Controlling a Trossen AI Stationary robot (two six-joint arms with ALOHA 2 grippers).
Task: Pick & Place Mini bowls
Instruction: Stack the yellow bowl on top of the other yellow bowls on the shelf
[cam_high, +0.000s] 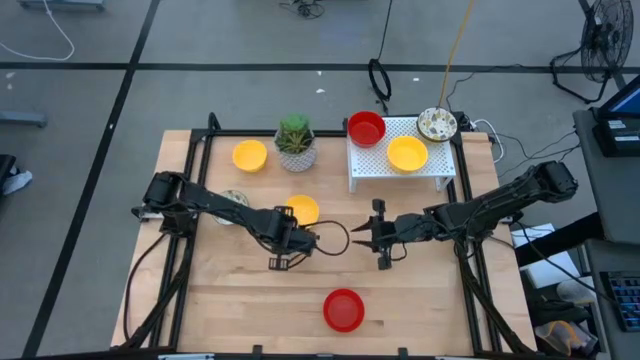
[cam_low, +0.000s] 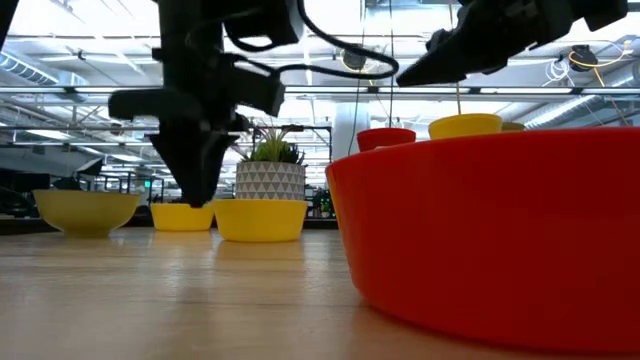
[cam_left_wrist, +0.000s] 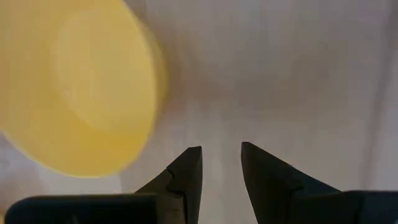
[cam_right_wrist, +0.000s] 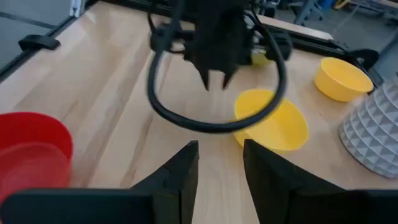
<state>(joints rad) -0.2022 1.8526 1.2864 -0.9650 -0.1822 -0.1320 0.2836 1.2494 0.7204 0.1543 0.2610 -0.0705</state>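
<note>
Overhead camera: fixed above, facing straight down, far enough to take in the whole wooden table (cam_high: 250, 300), the floor around it and both arms. Table-level camera: set at the surface, facing level across it into the room, so near the red bowl (cam_low: 490, 230) that this fills the lower right of its frame; the same bowl sits at lower centre in the overhead frame. Wrist cameras: the left looks closely down past its own fingers at a yellow bowl (cam_left_wrist: 74, 87) in the upper left of its frame, and the right faces across the table from farther off, sharing that bowl.
</note>
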